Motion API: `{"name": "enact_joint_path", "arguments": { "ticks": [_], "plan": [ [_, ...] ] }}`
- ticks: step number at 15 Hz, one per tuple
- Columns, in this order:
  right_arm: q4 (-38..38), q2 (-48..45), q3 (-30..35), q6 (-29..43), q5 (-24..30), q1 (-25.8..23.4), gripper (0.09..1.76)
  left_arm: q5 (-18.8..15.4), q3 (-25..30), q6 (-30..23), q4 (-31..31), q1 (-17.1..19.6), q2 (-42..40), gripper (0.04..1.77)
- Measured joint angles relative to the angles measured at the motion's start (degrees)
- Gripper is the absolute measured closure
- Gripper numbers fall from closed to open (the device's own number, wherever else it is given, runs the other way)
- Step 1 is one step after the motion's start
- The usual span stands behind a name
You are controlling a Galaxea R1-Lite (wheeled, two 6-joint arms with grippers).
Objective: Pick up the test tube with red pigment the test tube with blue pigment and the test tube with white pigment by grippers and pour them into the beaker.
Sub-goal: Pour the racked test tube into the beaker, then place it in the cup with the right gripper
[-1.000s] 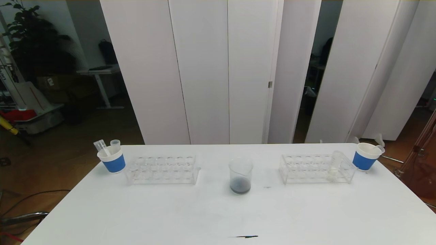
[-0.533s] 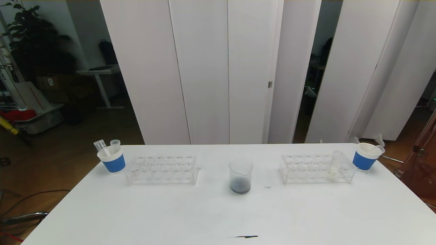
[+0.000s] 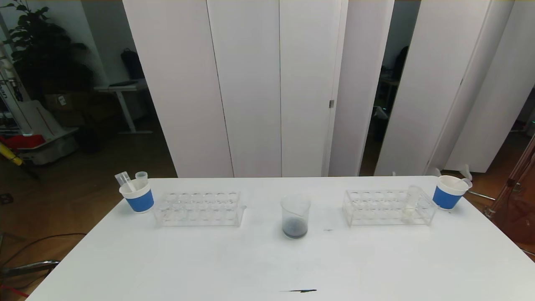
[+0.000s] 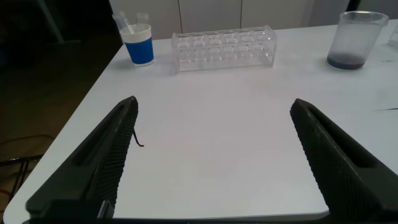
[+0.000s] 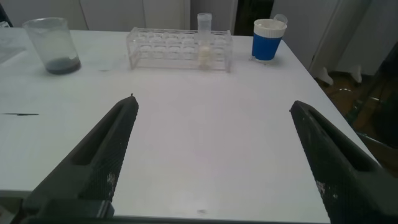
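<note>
The beaker [image 3: 295,217] stands mid-table with a dark puddle at its bottom; it also shows as the beaker [image 4: 354,40] and the beaker [image 5: 55,45]. The test tube with white pigment [image 3: 410,207] stands upright near the right end of the right rack [image 3: 376,209], seen too as the tube [image 5: 204,43]. No tube with red or blue pigment is in view. My left gripper [image 4: 213,104] and right gripper [image 5: 213,103] hover open over the near table edge, nothing between their fingers. Neither arm appears in the head view.
An empty clear rack [image 3: 198,209] sits left of the beaker. A blue-banded paper cup [image 3: 137,196] with two empty-looking tubes stands at the far left, another cup [image 3: 448,192] at the far right. A thin dark streak [image 3: 301,290] marks the near table edge.
</note>
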Motion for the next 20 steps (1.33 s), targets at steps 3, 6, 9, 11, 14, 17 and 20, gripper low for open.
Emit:
{"name": "enact_joint_path", "arguments": {
  "ticks": [3,6,9,11,14,17,20],
  "plan": [
    [-0.11,0.00,0.02,0.27,-0.27,-0.05,0.10,0.00,0.00,0.02,0.00,0.00,0.02,0.06],
    [0.46,0.00,-0.09,0.44,-0.41,-0.07,0.10,0.00,0.00,0.02,0.00,0.00,0.05,0.06],
    [1.21,0.95,-3.89,0.35,-0.16,-0.15,0.10,0.00,0.00,0.00,0.00,0.00,0.05,0.06],
    [1.35,4.25,-9.59,0.35,-1.10,-0.12,0.10,0.02,0.00,0.02,0.00,0.00,0.07,0.06],
    [1.07,13.24,-19.58,0.38,-4.05,1.72,0.10,0.00,0.00,0.00,0.00,0.00,0.07,0.06],
    [0.41,26.42,-29.46,1.27,-7.41,4.61,0.10,0.00,0.00,-0.02,0.00,0.00,0.07,0.06],
    [-0.50,41.69,-39.03,2.06,-8.52,5.62,0.10,0.02,0.00,-0.02,0.00,0.00,0.07,0.06]
  ]
}}
